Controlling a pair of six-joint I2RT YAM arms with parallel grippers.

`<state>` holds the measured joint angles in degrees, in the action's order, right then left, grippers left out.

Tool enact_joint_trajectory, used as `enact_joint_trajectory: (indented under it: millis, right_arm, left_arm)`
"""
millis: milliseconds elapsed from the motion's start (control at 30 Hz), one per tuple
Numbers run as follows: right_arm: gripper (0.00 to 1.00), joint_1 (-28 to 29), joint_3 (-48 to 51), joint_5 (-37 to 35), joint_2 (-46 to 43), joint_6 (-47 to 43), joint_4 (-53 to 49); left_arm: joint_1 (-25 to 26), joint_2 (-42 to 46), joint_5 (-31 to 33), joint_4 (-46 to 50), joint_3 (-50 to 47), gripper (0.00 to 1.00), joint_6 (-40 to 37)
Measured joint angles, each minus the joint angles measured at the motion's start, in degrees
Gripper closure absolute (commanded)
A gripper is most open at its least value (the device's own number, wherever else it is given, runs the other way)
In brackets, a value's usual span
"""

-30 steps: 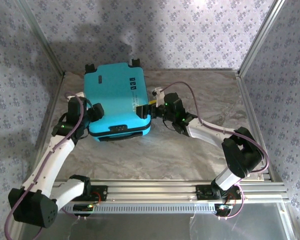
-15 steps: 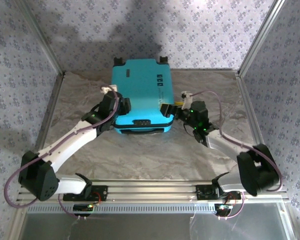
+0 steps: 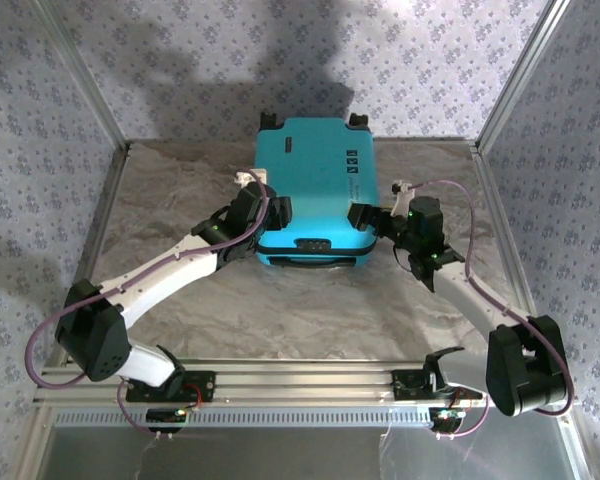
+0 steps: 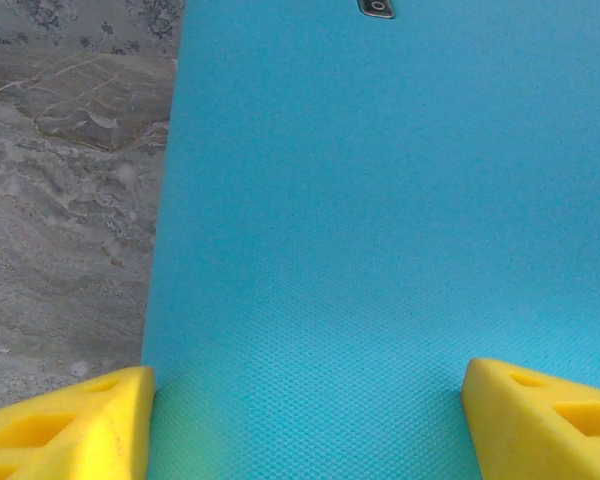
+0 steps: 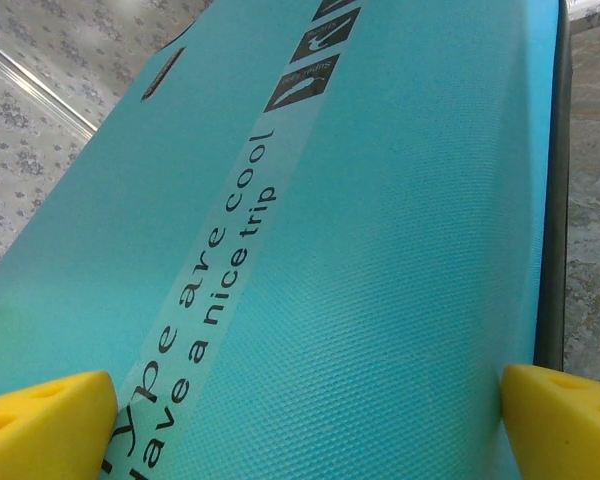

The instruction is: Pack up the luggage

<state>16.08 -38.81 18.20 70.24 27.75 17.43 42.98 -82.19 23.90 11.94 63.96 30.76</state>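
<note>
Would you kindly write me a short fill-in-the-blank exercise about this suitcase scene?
The turquoise suitcase lies on the table ___, not open. Its shell reads "have a nice ___". The fingertips of the left hand and right hand are coloured ___.
Missing words: closed; trip; yellow.

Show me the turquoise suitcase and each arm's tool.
Small turquoise hard-shell suitcase (image 3: 315, 180), top external view, on its upper shell.
Left tool (image 4: 307, 415), left wrist view, midway between its open yellow jaws.
Right tool (image 5: 305, 415), right wrist view, midway between its open yellow jaws.
</note>
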Motion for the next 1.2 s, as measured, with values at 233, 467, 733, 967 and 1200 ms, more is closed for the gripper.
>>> enact_joint_trajectory:
  millis: [233,467,733,967,1200]
  right_arm:
    - [0.01,-0.1,-1.2,-0.8,0.1,-2.3,-2.0]
    - [0.0,-2.5,0.8,-1.9,-9.5,-5.6,-10.1]
    - [0.0,-6.3,4.4,-11.3,-21.2,-7.2,-19.2]
    - [0.0,-10.6,7.1,-22.8,-31.7,-7.2,-27.1]
    - [0.0,-12.8,9.4,-23.6,-34.2,-7.2,-27.6]
  left_arm:
    - [1.1,1.9,0.1,3.0,0.0,0.19,-0.7]
    - [3.1,8.9,1.0,14.1,-0.1,0.08,-2.2]
    - [-5.1,17.4,2.8,21.9,-3.7,0.0,-1.5]
    - [-12.0,18.8,2.7,27.6,-4.6,0.0,-1.6]
    - [-26.6,19.8,0.2,21.7,-9.8,0.0,-4.2]
